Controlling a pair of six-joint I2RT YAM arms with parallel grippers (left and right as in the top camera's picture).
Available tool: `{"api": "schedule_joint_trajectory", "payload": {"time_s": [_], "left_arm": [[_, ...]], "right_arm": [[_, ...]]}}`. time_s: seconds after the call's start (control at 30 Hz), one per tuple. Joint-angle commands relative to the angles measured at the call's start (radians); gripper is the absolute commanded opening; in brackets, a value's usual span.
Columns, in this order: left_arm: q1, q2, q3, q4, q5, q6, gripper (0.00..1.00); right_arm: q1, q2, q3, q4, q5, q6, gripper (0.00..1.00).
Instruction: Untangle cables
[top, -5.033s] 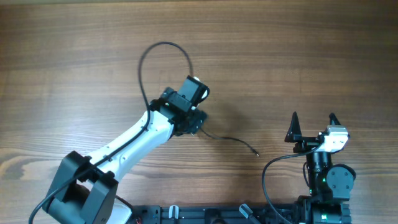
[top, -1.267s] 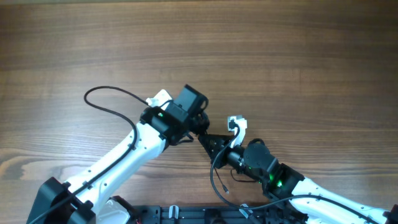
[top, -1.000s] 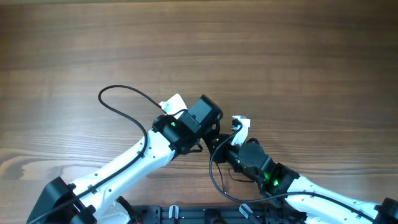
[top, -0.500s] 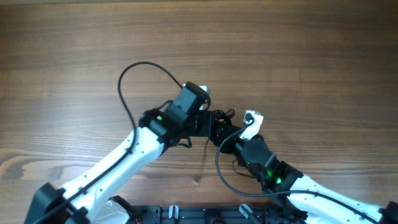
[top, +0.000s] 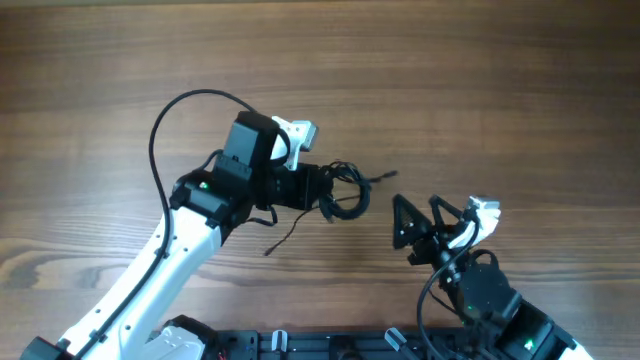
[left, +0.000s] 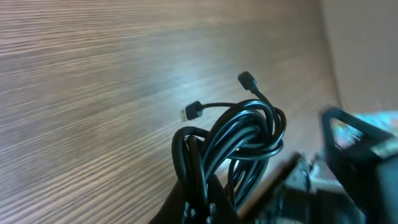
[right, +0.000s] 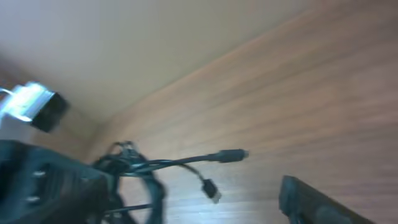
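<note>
Contents of the bench, far left to far right.

1. Thick black arm lead (top: 157, 140): rises from the left arm in a tall loop over the table. It belongs to the robot's own wiring.

2. Left arm (top: 175, 250): a white link runs up from the near left corner and ends in a black wrist block with a small white camera housing on top.

3. Left gripper (top: 318, 189): points to the right, jaws closed tight on the bundle below. Its wrist camera shows the strands running down into the pinch at the bottom edge of the picture.

4. The cables (left: 241, 134): thin black wires bunched into one small knotted coil at the tip of the left gripper, near the middle of the table and towards its near side.
   - Two plug ends stick out of the coil on the right side, one silver-tipped (left: 193, 112) and one dark (left: 246, 78).
   - One loose tail (top: 283, 236) hangs off the near side and trails onto the wood.
   - The coil is held clear of the surface.

5. Right gripper (top: 419, 212): stands near the coil, apart from it, pointing towards the far side.
   - Its jaws are spread wide with nothing between them.
   - One dark finger (right: 311, 200) shows, blurred, in its own camera.

6. Wooden table (top: 480, 80): brown grain running crosswise.
</note>
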Motion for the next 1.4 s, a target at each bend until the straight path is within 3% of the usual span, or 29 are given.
{"api": "schedule_joint_trajectory", "payload": {"time_s": [0.0,0.03,0.07,0.13,0.17,0.2,0.23,0.27,0.3,0.33,0.4,0.67,0.83,0.97,1.13,1.27,1.33,1.37], "left_arm": [[0.039,-0.021,0.014,0.000,0.176,0.113,0.04],[0.042,-0.021,0.014,0.001,0.192,0.113,0.04],[0.042,-0.021,0.014,0.000,0.196,0.112,0.04],[0.042,-0.021,0.014,0.000,0.201,0.112,0.04],[0.042,-0.021,0.014,0.000,0.214,0.112,0.04],[0.042,-0.021,0.014,0.000,0.228,0.112,0.04],[0.042,-0.021,0.014,-0.001,0.234,0.111,0.04],[0.042,-0.021,0.014,0.000,0.235,0.108,0.04],[0.042,-0.021,0.014,0.000,0.235,0.104,0.04],[0.042,-0.021,0.014,0.000,0.255,0.105,0.04],[0.042,-0.021,0.014,0.000,0.306,0.105,0.04],[0.042,-0.021,0.014,-0.077,0.407,0.105,0.04],[0.043,-0.021,0.014,-0.098,0.477,0.161,0.04],[0.042,-0.021,0.014,-0.098,0.478,0.161,0.04],[0.042,-0.021,0.014,-0.098,0.482,0.161,0.04],[0.042,-0.021,0.014,-0.098,0.534,0.158,0.04],[0.042,-0.021,0.014,-0.098,0.533,0.158,0.04],[0.042,-0.021,0.014,-0.098,0.533,0.158,0.04]], "right_arm": [[-0.001,0.005,0.000,-0.008,-0.025,-0.014,0.82],[-0.001,0.010,0.000,-0.011,-0.040,0.005,0.77],[-0.001,0.015,0.000,-0.023,-0.055,0.152,0.86],[-0.001,0.014,0.000,-0.027,-0.073,0.374,0.88],[-0.001,0.014,0.000,-0.013,-0.076,0.346,0.89],[-0.001,0.015,0.000,-0.005,-0.077,0.222,0.89],[-0.001,0.015,0.000,-0.005,-0.077,0.023,0.80],[-0.001,0.014,0.000,-0.003,-0.103,-0.110,0.59],[-0.001,0.014,0.000,0.020,-0.171,-0.185,0.32],[-0.001,0.014,0.000,0.071,-0.302,-0.248,0.26],[-0.001,0.014,0.000,0.114,-0.418,-0.303,0.32],[-0.016,0.015,0.000,0.153,-0.545,-0.267,0.35],[-0.137,0.015,0.000,0.136,-0.574,-0.269,0.40],[-0.278,0.015,0.000,0.118,-0.814,-0.280,0.40],[-0.418,0.020,0.000,0.148,-1.165,-0.359,0.31],[-0.423,0.124,0.000,0.223,-1.216,-0.388,0.29],[-0.423,0.205,0.000,0.306,-1.253,-0.401,0.06],[-0.423,0.225,0.000,0.314,-1.255,-0.401,0.04]]}}
